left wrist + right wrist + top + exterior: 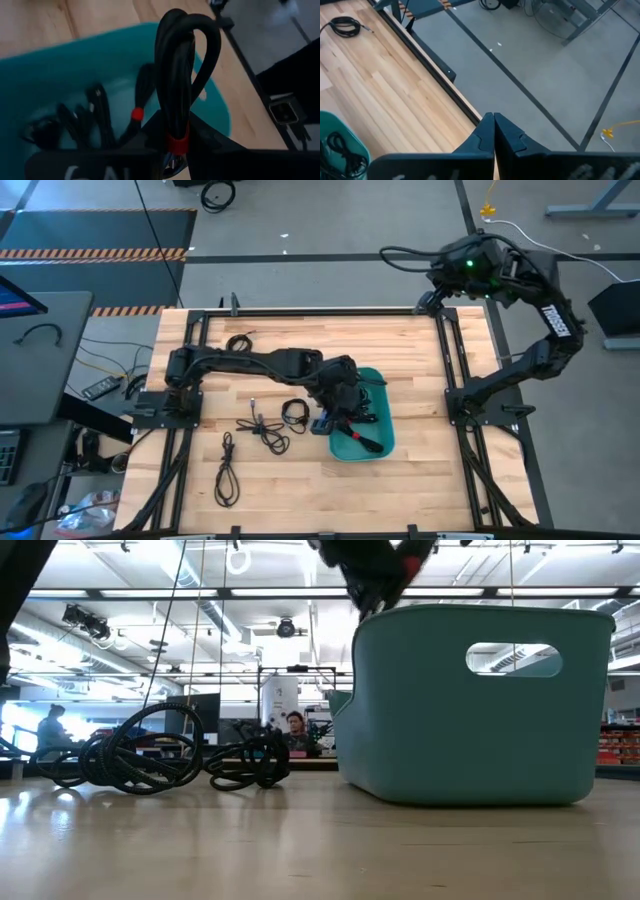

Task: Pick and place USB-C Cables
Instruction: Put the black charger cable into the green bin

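Jaws of left gripper [175,155] apparently clamp looped cable [182,65].

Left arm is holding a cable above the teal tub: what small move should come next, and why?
Probably open the jaws. The left gripper holds a red-banded cable bundle directly over the teal tub, where other cables already lie, so releasing should drop it inside.
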{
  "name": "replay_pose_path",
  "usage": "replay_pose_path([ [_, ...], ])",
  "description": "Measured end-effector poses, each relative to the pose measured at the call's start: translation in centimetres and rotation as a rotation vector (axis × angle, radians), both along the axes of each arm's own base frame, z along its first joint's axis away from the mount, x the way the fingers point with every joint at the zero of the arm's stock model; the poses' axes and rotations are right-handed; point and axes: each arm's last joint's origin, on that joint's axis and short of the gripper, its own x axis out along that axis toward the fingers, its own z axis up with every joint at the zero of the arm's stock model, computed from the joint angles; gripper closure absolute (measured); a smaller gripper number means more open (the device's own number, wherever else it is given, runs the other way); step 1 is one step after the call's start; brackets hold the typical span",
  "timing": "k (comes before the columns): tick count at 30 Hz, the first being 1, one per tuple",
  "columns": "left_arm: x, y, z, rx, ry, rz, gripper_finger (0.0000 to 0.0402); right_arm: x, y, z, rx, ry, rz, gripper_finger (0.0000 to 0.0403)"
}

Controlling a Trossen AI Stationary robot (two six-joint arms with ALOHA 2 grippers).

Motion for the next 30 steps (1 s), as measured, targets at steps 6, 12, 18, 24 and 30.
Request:
replay_pose_path([
  [6, 1.3, -0.1, -2.6, -0.03, 0.047, -0.024, 0.0352, 0.6, -0.2, -0.2, 0.017, 0.004, 0.016, 0.0403],
  [12, 2.1, -0.1, -4.6, -0.031, 0.084, -0.023, 0.0352, 0.7, -0.2, -0.3, 0.023, 0.001, 0.015, 0.0403],
  [18, 2.8, 0.5, -6.3, -0.027, 0.109, -0.006, 0.0352, 0.7, -0.2, -0.2, 0.023, 0.001, 0.014, 0.0403],
  [24, 3.2, 1.3, -8.7, -0.026, 0.181, 0.014, 0.0352, 0.7, -0.2, -0.2, 0.023, 0.0, 0.015, 0.0403],
  [30, 3.6, 1.4, -10.4, -0.024, 0.227, 0.017, 0.0352, 0.7, -0.2, -0.2, 0.022, 0.002, 0.016, 0.0403],
])
